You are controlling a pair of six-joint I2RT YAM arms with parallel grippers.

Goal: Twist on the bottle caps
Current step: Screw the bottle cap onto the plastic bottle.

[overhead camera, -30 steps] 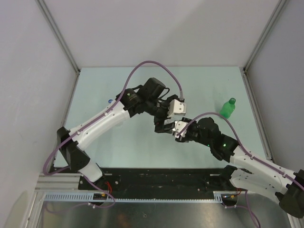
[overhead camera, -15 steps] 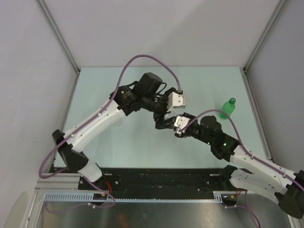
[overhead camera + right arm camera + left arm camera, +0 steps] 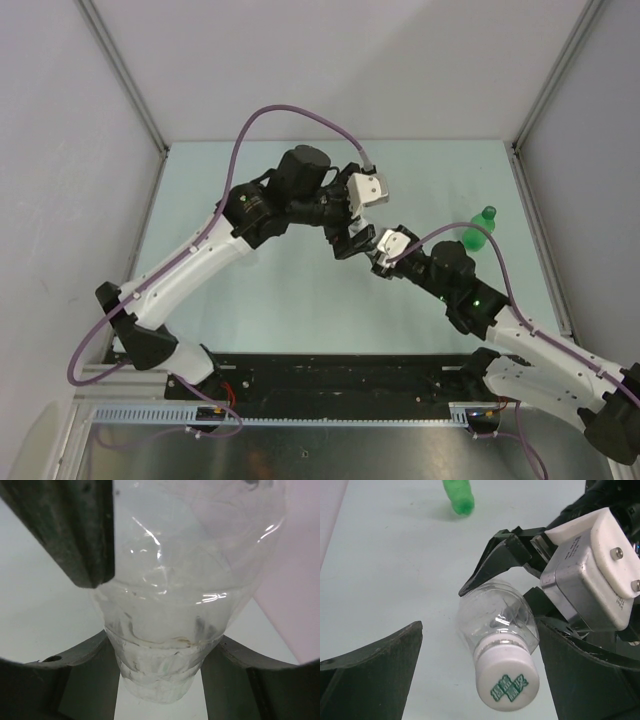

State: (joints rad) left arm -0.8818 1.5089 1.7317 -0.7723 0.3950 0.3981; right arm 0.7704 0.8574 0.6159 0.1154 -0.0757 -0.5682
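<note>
Both arms have carried their meeting point a little farther from their bases since a second ago. The left arm (image 3: 200, 255) has swung its elbow outward to the left, and the right arm (image 3: 540, 350) has stretched after it.

The right claw (image 3: 378, 256) is clenched on a clear bottle (image 3: 495, 612). It grips across the body, with the fingers near the base. The bottle seems to be held off the desk, near the middle. A green bottle (image 3: 481, 227) stands upright by the right edge, well apart from both claws.

The left claw (image 3: 352, 243) is released. Its fingers (image 3: 375, 665) stand wide on either side of the cap (image 3: 509, 684) and touch neither the cap nor the bottle. The cap is white with a green print and sits on the neck. Whether it is turned home cannot be told.

The bottle's long axis runs nearly along the left claw's reach. The neck and cap point straight at the left wrist, and the base points away. The cap lies between the fingers, nearer the one on the right of the wrist view. The left claw is the free one and the nearer one. By my reading, it should centre on the cap, close on it and roll about that axis while the right claw holds the bottle steady.
</note>
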